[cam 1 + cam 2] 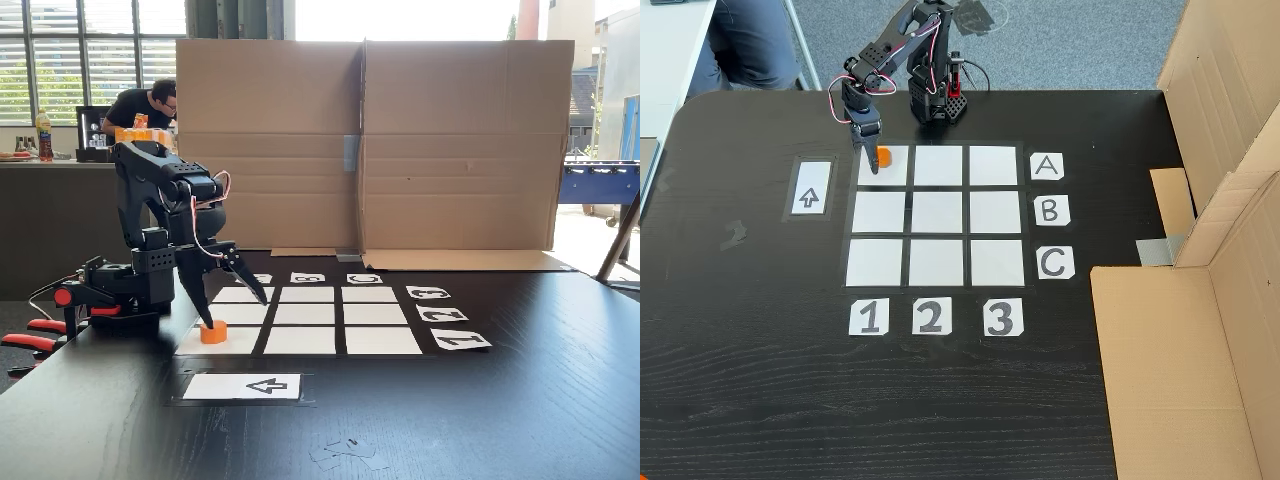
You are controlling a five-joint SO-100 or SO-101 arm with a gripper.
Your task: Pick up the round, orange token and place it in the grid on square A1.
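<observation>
Token (213,332) sits on A1 (885,178) (upper-left square); gripper (236,308) spread wide around it, could nudge it off when lifting.

Black arm (165,215), red-white cables, black pincer (225,295).

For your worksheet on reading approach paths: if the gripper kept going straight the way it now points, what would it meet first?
Pointing down, the gripper would probably meet the token on square A1 first; depth is uncertain.
</observation>
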